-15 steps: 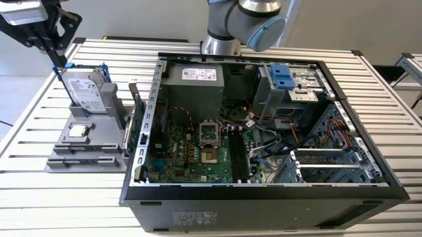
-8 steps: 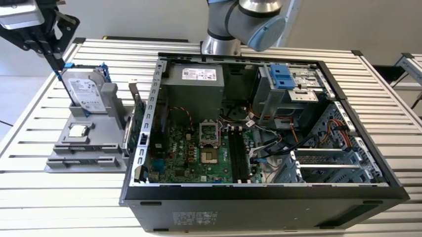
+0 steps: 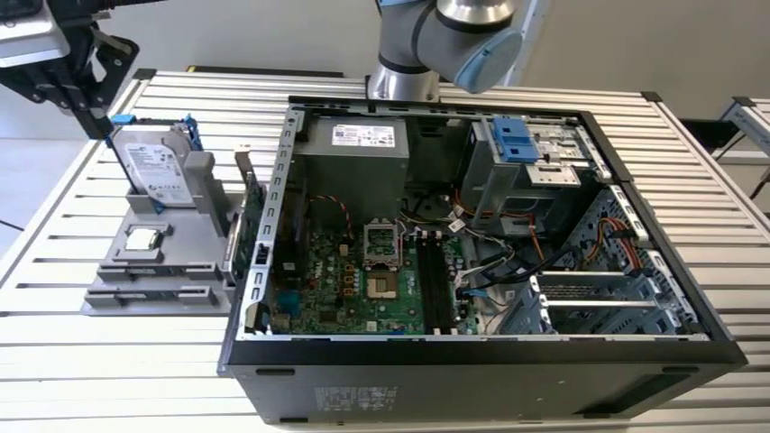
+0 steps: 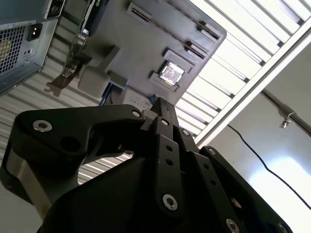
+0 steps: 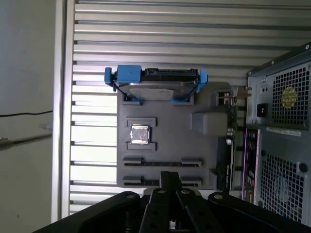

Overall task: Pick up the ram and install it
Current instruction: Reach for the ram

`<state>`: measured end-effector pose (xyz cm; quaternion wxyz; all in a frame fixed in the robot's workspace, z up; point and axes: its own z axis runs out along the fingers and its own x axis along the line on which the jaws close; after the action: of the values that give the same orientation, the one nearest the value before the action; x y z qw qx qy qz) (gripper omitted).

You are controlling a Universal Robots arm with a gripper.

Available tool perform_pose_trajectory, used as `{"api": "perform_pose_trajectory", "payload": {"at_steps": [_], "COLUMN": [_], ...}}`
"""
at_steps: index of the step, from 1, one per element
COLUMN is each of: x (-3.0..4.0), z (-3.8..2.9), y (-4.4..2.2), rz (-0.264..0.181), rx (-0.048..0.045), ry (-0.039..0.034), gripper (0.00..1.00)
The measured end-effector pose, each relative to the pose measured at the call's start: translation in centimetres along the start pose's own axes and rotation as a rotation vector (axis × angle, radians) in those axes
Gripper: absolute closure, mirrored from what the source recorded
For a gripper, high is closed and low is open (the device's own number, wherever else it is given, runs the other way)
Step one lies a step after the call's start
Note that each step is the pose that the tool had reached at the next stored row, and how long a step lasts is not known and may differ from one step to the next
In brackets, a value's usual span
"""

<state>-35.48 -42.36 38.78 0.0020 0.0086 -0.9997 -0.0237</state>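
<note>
Black metal fingers of the gripper [image 3: 90, 124] are pressed together with nothing between them, as both wrist views show [image 5: 170, 175]. In the exterior view it hangs in the upper left of the frame, above the grey holder [image 3: 121, 302] on the slatted table [image 3: 121, 370], beside the open computer case [image 3: 481, 356]. The holder carries a hard drive [image 3: 157, 171], a small square chip [image 3: 144, 239] and a green card [image 3: 255, 225] on edge. Its long slotted rails [image 5: 163, 164] look bare in the first wrist view. Where the ram is I cannot say for certain: the black memory slots [image 3: 435, 280] on the motherboard [image 3: 349, 289], mid-frame, are too dark to show whether a stick sits in one. I judge the arm to be standing clear between steps, not carrying anything. Any grasp from here would call for the fingers to part first and line up square with the stick's thin edge.
</note>
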Motion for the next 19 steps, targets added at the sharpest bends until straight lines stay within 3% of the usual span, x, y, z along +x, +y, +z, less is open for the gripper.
{"api": "perform_pose_trajectory", "payload": {"at_steps": [11,19], "x": [0.04,0.06], "z": [-0.1,-0.15], "y": [-2.36,-3.68], "rz": [0.0,0.0], "rx": [0.0,0.0], "ry": [0.0001,0.0], "gripper": [1.0,1.0]}}
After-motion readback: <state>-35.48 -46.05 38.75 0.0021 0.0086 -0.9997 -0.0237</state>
